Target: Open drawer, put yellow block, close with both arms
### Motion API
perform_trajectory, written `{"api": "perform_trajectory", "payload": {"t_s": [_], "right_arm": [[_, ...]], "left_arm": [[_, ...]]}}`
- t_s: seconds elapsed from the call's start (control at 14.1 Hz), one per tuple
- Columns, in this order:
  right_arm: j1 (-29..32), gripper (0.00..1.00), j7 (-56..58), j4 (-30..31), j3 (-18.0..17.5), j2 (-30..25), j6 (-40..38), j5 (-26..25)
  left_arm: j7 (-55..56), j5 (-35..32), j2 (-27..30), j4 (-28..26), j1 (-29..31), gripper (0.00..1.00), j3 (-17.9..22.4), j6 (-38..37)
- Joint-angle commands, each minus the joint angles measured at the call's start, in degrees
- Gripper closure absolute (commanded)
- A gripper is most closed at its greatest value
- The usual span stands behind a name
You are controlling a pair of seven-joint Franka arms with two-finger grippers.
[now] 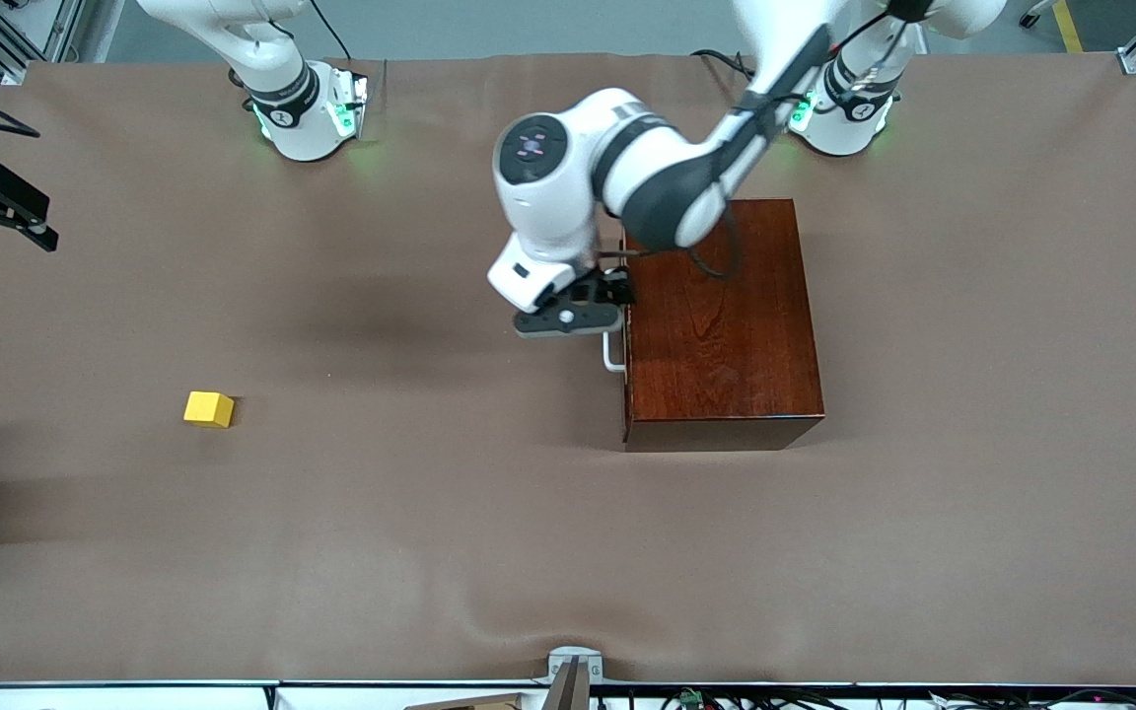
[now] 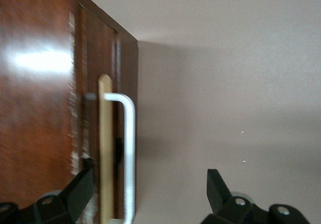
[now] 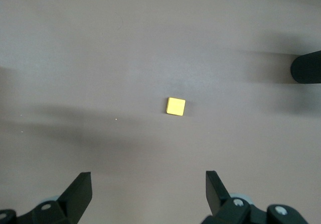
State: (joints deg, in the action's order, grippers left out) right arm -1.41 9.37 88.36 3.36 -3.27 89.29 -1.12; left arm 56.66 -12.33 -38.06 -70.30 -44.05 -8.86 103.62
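on brown cloth (image 1: 430, 552), glossy wooden drawer (image 1: 721, 325), yellow block (image 1: 208, 408)

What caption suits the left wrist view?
Open left gripper above the white handle of the shut drawer.

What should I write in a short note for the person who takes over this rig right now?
Left gripper: open, at the white handle of the drawer, fingers still above the bar, not yet closed on it.
Right gripper: open, holding nothing, waiting high over the table above the yellow block.
Drawer is shut in the dark wooden box. Yellow block lies on the table toward the right arm's end.
Done: left gripper lined up on the handle.
Left: grip, pull open, put block in, close drawer with both arms.
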Motion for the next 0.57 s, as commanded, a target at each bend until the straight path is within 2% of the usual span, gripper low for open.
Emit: {"api": "perform_trajectory", "payload": {"t_s": [0.0,0.5], "right_arm": [[0.7,0.0,0.13,0.06,-0.37,-0.24,-0.17,-0.12],[0.7,0.0,0.21,0.15,-0.37,-0.24,-0.17,-0.12]], "left_arm": [[1.43,-1.11,-3.15,2.72,-1.38,0.0,1.12,-0.18],[0.99,-3.75,-6.5,1.75,-2.97,0.0,1.56,-0.97]]}}
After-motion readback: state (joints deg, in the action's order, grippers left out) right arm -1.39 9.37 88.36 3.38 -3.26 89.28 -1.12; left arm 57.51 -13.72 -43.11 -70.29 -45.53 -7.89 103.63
